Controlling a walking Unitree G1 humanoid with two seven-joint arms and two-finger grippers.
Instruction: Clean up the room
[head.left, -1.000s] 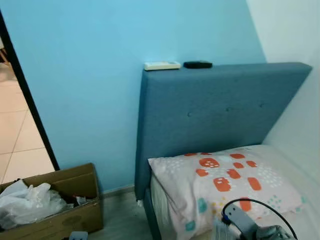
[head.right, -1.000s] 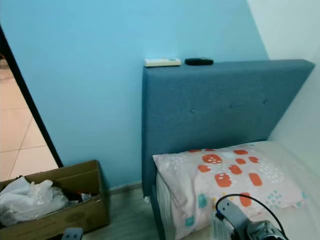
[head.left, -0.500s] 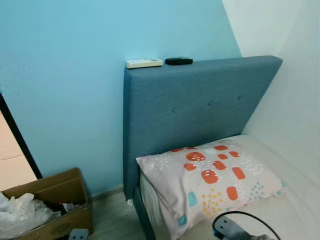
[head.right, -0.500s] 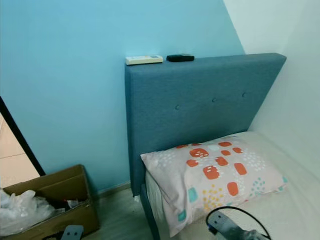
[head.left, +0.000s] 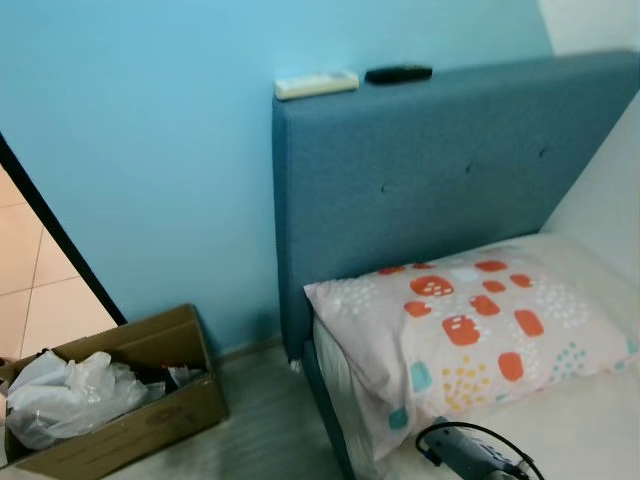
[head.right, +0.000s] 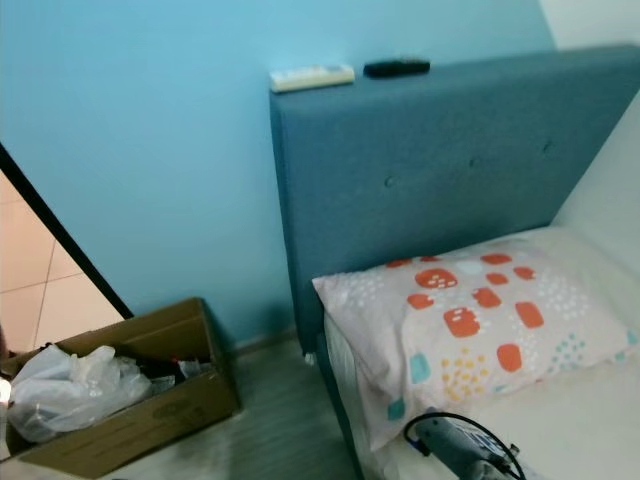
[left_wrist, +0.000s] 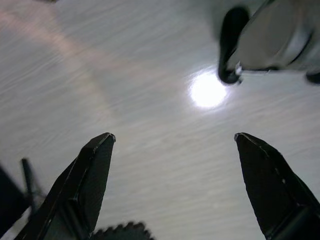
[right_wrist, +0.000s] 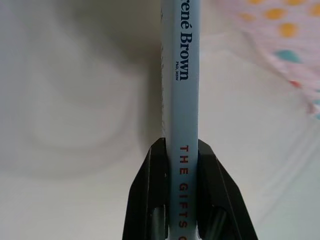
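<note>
My right gripper (right_wrist: 182, 150) is shut on a pale blue book (right_wrist: 184, 75), its spine facing the wrist camera, held over the white bed sheet (right_wrist: 75, 100) beside the spotted pillow (right_wrist: 295, 45). The right arm (head.left: 470, 455) shows at the bottom of the head views, over the mattress. My left gripper (left_wrist: 175, 145) is open above grey wood-look floor (left_wrist: 125, 90), nothing between its fingers. The pillow (head.left: 470, 340) lies at the head of the bed, against the blue headboard (head.left: 440, 190).
A cardboard box (head.left: 130, 420) with crumpled white plastic bags (head.left: 70, 395) sits on the floor left of the bed. A white remote (head.left: 316, 84) and a black remote (head.left: 398, 73) rest on the headboard. A dark door frame (head.left: 60, 235) opens onto tiled floor at left.
The head camera has swung back left and tilted down; the bed and box shifted right and the headboard sits higher in view. The things themselves have not moved.
</note>
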